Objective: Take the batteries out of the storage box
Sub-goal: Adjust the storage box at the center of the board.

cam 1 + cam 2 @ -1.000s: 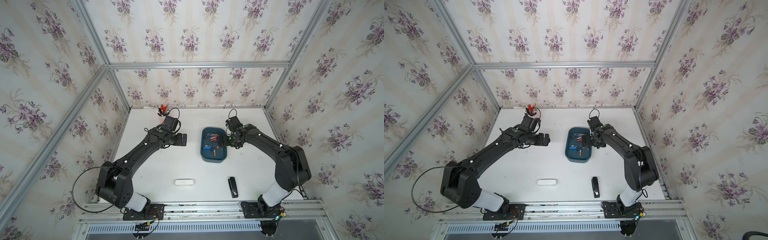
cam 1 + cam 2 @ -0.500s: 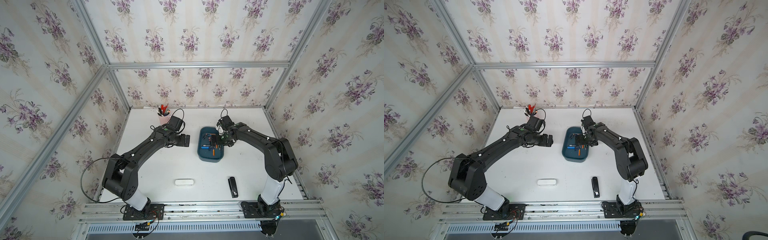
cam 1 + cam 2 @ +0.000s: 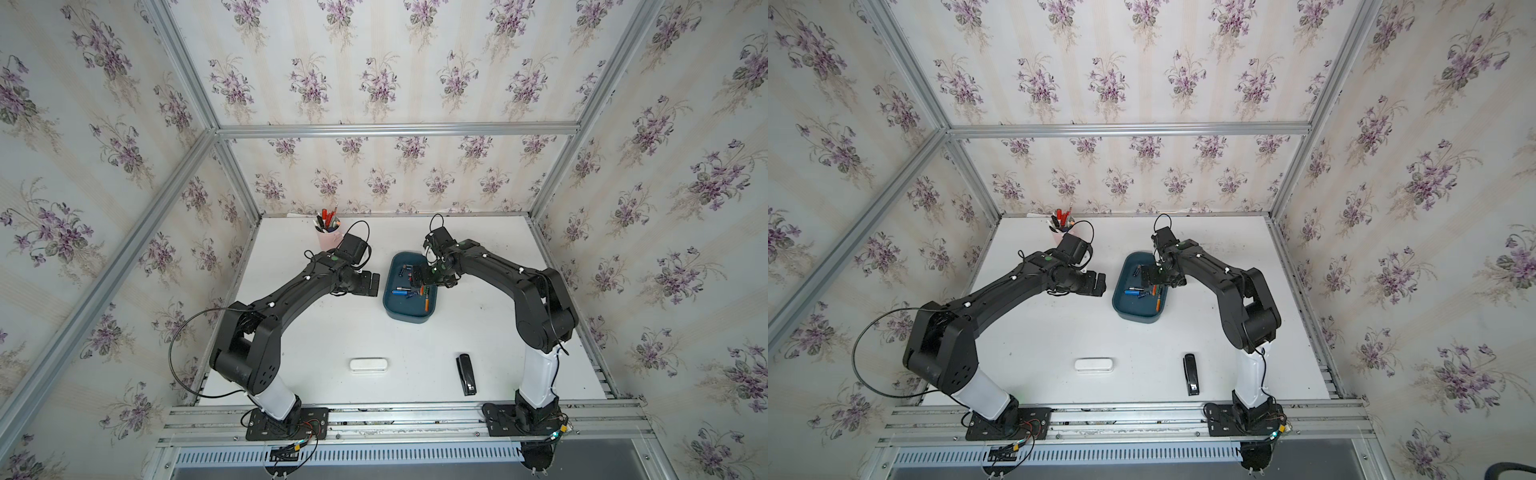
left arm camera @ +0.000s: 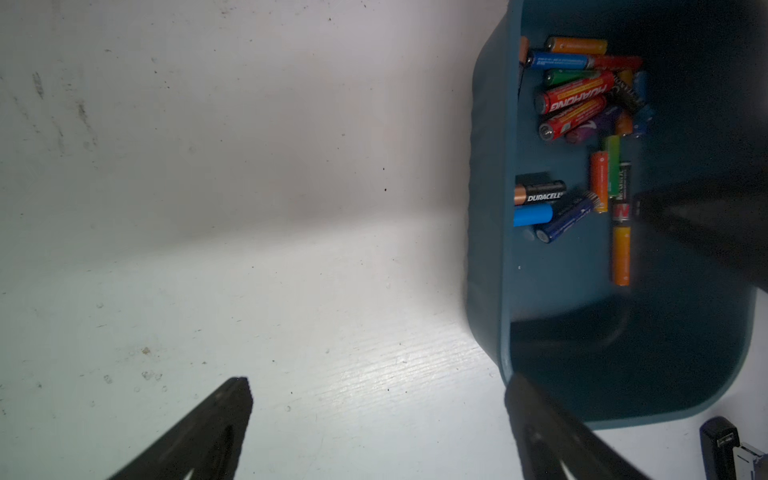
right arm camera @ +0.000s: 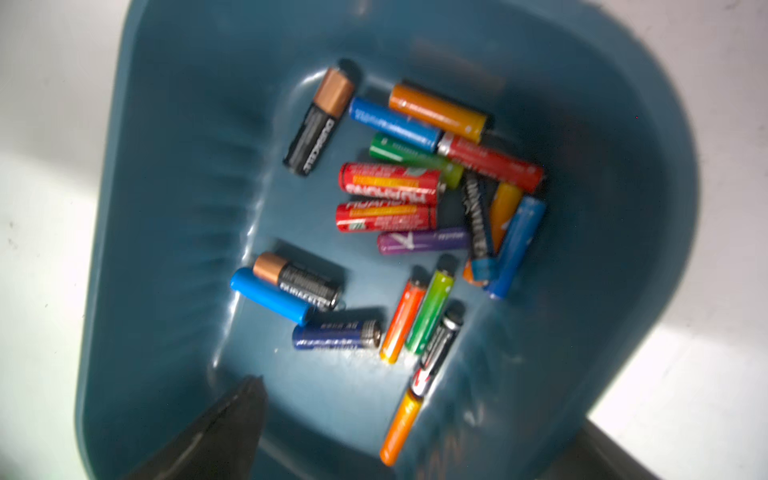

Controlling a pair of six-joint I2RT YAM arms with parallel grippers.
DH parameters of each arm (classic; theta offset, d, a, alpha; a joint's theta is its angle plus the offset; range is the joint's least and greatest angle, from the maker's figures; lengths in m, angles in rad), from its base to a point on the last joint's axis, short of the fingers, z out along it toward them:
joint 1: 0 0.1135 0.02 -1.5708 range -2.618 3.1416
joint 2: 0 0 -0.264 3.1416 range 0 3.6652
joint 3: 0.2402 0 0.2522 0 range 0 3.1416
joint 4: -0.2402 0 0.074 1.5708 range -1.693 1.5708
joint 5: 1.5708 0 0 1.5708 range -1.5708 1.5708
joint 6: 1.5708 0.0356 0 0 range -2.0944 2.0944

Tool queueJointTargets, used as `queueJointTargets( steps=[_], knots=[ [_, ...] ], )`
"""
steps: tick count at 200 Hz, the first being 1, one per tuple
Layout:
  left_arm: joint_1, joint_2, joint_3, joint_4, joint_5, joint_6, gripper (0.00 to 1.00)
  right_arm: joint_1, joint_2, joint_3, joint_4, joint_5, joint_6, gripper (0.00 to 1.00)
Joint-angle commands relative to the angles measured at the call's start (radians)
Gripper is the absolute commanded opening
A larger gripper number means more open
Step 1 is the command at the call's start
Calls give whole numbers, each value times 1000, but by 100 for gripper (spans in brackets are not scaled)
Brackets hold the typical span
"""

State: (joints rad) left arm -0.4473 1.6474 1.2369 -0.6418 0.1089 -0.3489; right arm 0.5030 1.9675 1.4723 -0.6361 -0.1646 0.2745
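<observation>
**Location.** The storage box (image 3: 406, 316) sits on the white table (image 3: 332, 332) just right of frame centre in the top left view and just left of it in the top right view. It is open-topped, and the batteries (image 5: 390, 195) lie loose across its floor. None is seen on the table outside it, so removal has not begun.

**Right gripper** (image 3: 420, 277). It hangs over the box interior with its jaws spread wide, holding nothing. The right wrist view shows one finger (image 5: 232, 415) low inside the box, clear of the nearest cell. Judgement: this is an approach for a first pick, with the jaws wide enough to straddle a battery.

**Left gripper** (image 3: 371, 285). It stands just beside the box's left wall, also fully open and empty. In the left wrist view one finger (image 4: 540, 424) overlaps the box rim, but contact cannot be confirmed. It is probably idle for now.

**Other items.** The pink cup (image 3: 328, 237), white case (image 3: 368, 365) and black stapler (image 3: 466, 374) lie well apart from the work.
</observation>
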Motion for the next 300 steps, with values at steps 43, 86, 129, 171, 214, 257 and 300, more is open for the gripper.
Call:
queueJointTargets(
  steps=[43,86,129,171,214,257,300],
  knots=[
    [0,11,36,-20,10,14,100,-1,88,126,-15,-20,-62,100],
    [2,1,35,-37,9,1,100,-8,91,202,-117,146,-70,100],
    [18,-15,36,-62,4,1,100,14,-2,255,-216,219,-90,95],
    [53,-29,8,-59,13,7,100,127,3,275,-217,148,-124,86],
    [66,-40,-18,-56,22,7,100,154,90,281,-189,105,-146,72],
    [73,-36,-32,-56,23,8,100,153,157,300,-162,100,-203,63],
    [77,-31,-29,-63,25,13,100,154,228,337,-151,91,-246,55]
  ],
)
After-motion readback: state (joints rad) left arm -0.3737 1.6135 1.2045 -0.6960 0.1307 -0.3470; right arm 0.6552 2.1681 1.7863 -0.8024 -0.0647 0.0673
